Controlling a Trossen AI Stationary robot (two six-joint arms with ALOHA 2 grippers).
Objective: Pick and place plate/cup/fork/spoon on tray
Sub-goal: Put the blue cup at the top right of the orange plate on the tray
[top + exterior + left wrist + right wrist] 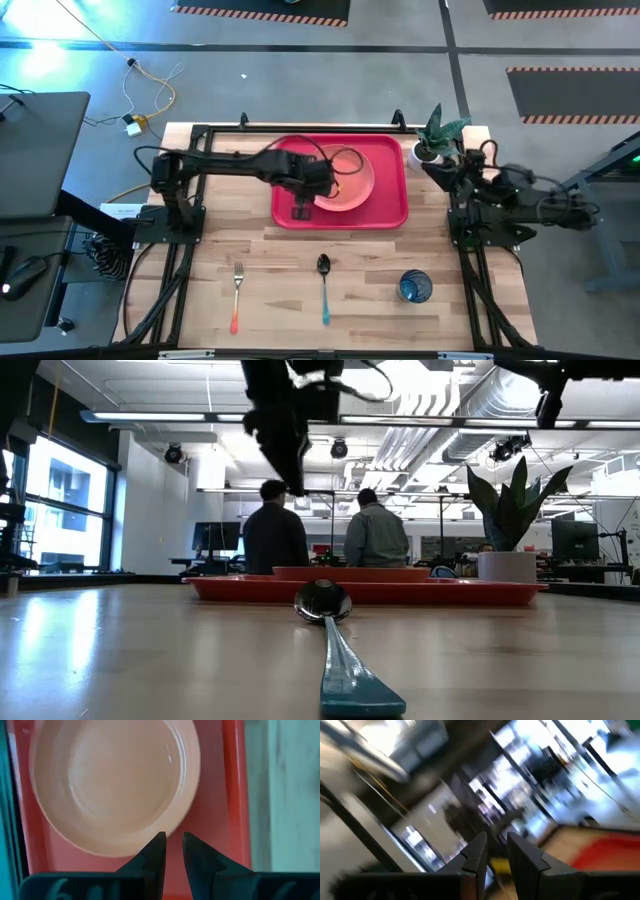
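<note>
My left hand, nearly closed and empty, hovers over the tray beside the plate; potted plant stands upper right, fork, spoon and cup on the bench below.

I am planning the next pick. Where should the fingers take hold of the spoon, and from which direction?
Grip the spoon on its teal handle, near the middle, coming straight down from above. It lies flat on the bare wooden table, its bowl toward the tray, with the fork and the cup well apart on either side. Fingers should close across the slim handle's width.
</note>
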